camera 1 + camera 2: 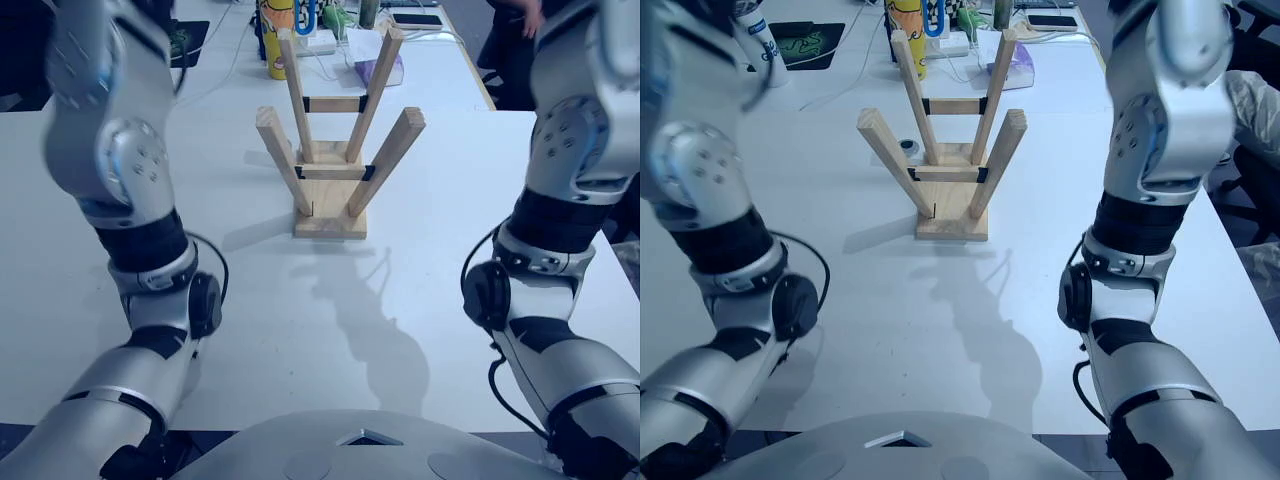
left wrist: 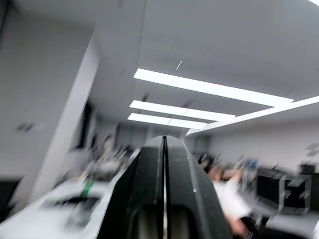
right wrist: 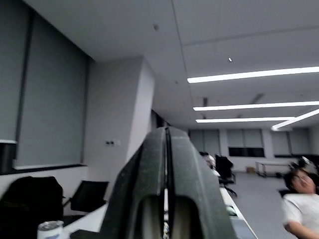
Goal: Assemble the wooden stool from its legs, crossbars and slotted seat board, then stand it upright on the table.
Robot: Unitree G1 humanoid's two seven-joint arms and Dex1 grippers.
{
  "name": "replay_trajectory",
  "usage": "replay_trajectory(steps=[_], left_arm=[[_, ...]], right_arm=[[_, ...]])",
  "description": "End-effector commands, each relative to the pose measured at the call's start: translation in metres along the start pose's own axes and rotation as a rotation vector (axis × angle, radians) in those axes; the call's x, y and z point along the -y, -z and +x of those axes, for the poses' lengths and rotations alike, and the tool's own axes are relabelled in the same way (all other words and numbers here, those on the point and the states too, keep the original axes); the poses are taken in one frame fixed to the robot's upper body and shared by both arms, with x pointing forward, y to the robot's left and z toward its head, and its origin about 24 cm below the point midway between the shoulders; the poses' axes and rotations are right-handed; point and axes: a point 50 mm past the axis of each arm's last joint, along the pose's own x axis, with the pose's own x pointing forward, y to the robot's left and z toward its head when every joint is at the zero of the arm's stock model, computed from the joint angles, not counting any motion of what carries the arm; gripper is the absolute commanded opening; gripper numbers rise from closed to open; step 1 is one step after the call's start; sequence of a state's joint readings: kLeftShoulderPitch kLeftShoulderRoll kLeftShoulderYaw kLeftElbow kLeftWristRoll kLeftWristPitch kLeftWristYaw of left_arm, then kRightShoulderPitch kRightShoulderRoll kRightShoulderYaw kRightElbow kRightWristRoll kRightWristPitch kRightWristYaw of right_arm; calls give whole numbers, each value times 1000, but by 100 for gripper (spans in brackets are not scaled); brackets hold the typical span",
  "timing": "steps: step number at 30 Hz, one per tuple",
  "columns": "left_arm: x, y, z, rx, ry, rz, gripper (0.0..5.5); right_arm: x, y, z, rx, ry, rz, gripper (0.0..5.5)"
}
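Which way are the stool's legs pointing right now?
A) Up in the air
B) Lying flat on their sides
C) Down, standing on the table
A: the stool sits upside down with its seat board flat on the table and its legs sticking up.

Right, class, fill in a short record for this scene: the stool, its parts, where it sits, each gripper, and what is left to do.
Stool: assembled, upside down, mid-table
Seat board: underneath, flat on the white table
Legs: four, pointing up and splayed
Crossbars: two seen, each joining a pair of legs
Left gripper: shut, holding nothing, aimed at the ceiling
Right gripper: shut, holding nothing, aimed at the ceiling
Left to do: turn the stool upright
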State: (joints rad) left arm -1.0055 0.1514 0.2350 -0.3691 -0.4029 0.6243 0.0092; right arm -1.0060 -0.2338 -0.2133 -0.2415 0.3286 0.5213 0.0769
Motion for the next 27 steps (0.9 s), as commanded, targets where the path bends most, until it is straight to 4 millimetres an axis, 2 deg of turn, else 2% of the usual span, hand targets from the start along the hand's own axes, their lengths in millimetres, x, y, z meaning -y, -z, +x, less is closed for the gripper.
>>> replay_trajectory(steps=[1, 3, 5, 6, 8, 12, 16, 19, 23, 25, 26, 27], left_arm=[[3, 90, -33, -400, -51, -100, 2], [7, 144, -67, -622, -53, -111, 2], [8, 190, -104, -809, -68, -97, 2], [7, 209, -121, -885, -76, -88, 2], [10, 219, -132, -903, -65, -107, 2], [13, 199, -102, -740, -33, -120, 2], [3, 159, -62, -520, -54, -108, 2], [-3, 123, -36, -362, -63, -87, 2], [-6, 65, -7, -150, -40, -66, 2], [-5, 61, -6, -151, -24, -58, 2], [-4, 65, -9, -177, -12, -53, 2], [-3, 79, -17, -242, 5, -44, 2]], right_arm=[[-17, 95, -44, -443, -110, 84, 0], [-18, 143, -79, -696, -161, 28, 0], [-9, 178, -109, -920, -135, -1, 0], [-3, 185, -116, -958, -98, 3, 0], [0, 184, -114, -941, -84, 8, 0], [2, 172, -96, -855, -73, 8, 0], [1, 147, -68, -676, -44, 25, 0], [5, 113, -44, -470, 6, 51, 0], [14, 48, -14, -141, 74, 87, 0], [15, 40, -12, -102, 68, 94, 0], [13, 45, -13, -125, 51, 88, 0], [10, 58, -20, -185, 29, 79, 0]])
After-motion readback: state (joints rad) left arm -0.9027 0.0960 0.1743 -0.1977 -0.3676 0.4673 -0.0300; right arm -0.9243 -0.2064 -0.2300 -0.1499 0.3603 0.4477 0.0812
